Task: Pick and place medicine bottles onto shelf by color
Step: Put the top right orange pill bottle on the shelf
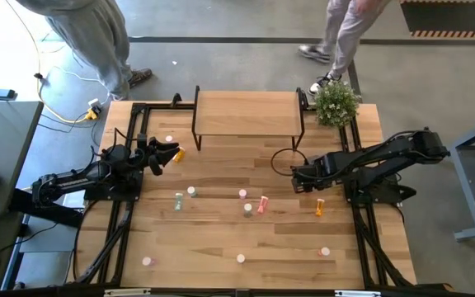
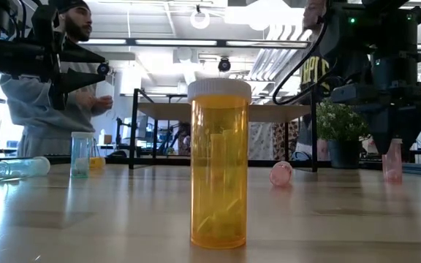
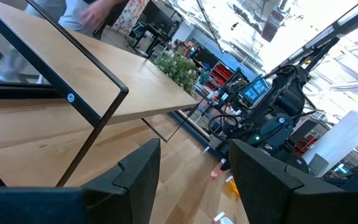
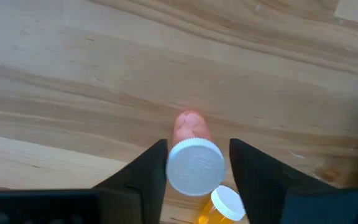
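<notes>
Grasping is the step in hand — right gripper has its jaws narrow around an upright pink medicine bottle on the tabletop; next comes a lift toward the shelf. Left gripper jaws part-open, holding nothing visible

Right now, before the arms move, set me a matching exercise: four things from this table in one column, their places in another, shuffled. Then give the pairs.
Things:
1. shelf
2. potted plant
3. orange bottle
4. right gripper

Places:
A. standing upright near the table's front edge, closest to the low camera
B. far right corner of the table
C. down over a white-capped pink bottle
D. middle of the table's far edge

Pairs: 1-D, 2-B, 3-A, 4-C.

The left gripper waits on the table's left side, near the shelf.
</notes>
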{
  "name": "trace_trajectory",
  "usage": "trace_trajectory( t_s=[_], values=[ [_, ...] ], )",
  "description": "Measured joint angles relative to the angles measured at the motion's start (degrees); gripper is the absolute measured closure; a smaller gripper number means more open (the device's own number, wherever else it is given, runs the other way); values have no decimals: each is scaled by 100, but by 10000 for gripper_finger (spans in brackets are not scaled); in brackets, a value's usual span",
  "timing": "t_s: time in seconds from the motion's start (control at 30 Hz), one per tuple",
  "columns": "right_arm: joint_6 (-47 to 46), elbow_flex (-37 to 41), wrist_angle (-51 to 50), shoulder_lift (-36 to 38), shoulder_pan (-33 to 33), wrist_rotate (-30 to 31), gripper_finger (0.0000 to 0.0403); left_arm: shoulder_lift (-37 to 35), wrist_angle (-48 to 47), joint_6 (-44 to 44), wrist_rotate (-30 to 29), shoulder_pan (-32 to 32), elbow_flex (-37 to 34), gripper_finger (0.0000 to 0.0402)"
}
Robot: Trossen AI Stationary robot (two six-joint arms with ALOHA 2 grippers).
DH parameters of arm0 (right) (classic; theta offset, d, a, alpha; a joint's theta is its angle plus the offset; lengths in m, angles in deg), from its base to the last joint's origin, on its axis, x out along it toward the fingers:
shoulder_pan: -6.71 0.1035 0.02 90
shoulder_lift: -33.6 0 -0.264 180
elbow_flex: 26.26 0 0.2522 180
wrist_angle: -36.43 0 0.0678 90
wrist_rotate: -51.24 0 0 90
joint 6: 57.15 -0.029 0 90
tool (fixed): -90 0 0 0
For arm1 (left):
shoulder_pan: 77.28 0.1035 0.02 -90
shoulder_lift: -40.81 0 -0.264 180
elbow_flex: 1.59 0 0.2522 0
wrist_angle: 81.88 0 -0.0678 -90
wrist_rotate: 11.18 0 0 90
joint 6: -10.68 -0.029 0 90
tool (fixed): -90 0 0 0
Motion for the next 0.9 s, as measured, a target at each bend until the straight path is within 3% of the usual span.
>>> trace_trajectory(
  t_s=[0.2, 0.47, 0.67, 0.9],
  values=[
    [39, 0, -4, 2, 0, 2, 311, 1, 0, -107, -9, 1, 0, 220],
    [203, -48, 216, 25, 0, -55, 287, 1, 1, -105, -8, 0, 1, 220],
    [497, -733, 199, 26, 0, 61, 297, 0, 0, -105, -7, 0, 2, 220],
    [1168, -1940, 214, 26, 0, 651, 296, 0, 0, -105, -3, -1, 1, 220]
  ],
)
